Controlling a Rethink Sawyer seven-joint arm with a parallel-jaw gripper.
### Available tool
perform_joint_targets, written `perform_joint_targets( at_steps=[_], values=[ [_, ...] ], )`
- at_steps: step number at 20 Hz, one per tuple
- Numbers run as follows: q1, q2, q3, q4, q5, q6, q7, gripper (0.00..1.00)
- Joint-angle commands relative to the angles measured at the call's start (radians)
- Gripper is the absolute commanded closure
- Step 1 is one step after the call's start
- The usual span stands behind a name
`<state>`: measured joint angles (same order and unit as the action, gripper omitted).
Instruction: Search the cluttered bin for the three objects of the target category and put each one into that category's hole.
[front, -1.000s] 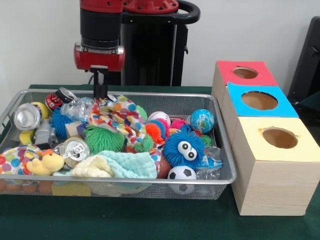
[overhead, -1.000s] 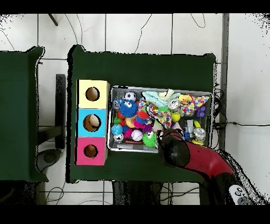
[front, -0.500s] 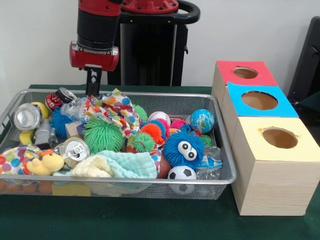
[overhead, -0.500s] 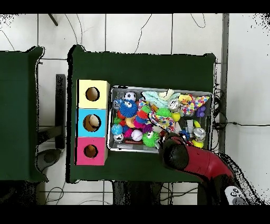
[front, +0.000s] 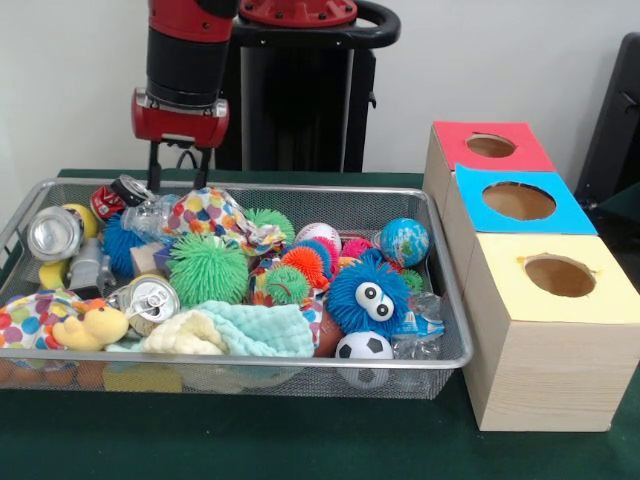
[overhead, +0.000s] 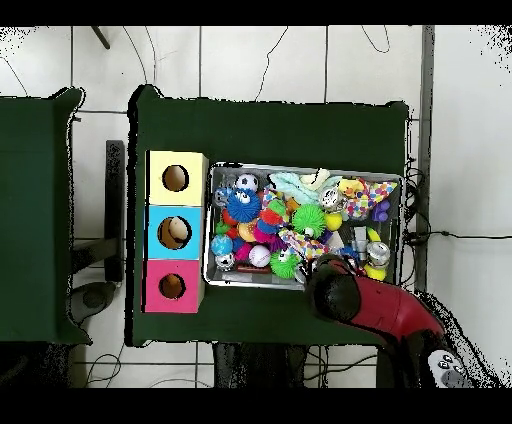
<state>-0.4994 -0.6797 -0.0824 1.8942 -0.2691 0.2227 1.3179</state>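
Front view: wire bin (front: 440, 262), my gripper (front: 178, 168), three hole-topped boxes.
Left to right: silver can (front: 52, 233) and polka-dot cloth (front: 215, 215) in the bin; my gripper just above the bin's far rim, fingers (front: 155, 166) spread apart with nothing between them, cloth lying just below; green spiky ball (front: 205, 270); blue googly-eyed ball (front: 367, 293); soccer ball (front: 363, 347); beside the bin, red box (front: 455, 150), blue box (front: 480, 215), yellow box (front: 510, 300).

No text, label, brand or number can be read anywhere. The cans (front: 145, 298) in the bin (front: 440, 300) carry print too small to make out.
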Motion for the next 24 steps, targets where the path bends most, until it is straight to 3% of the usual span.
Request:
perform_joint_targets(
  at_steps=[1, 5, 9, 12, 24],
  values=[
    [-0.007, 0.025, 0.028, -0.061, -0.023, 0.130, 0.067, 0.00],
    [-0.041, 0.006, 0.053, -0.033, -0.023, 0.123, 0.054, 0.00],
    [-0.199, -0.044, 0.249, 0.130, 0.059, 0.136, 0.046, 0.00],
    [-0.277, -0.042, 0.367, 0.177, 0.117, 0.120, 0.081, 0.00],
    [-0.271, -0.050, 0.363, 0.129, 0.115, 0.161, 0.100, 0.00]
  ],
)
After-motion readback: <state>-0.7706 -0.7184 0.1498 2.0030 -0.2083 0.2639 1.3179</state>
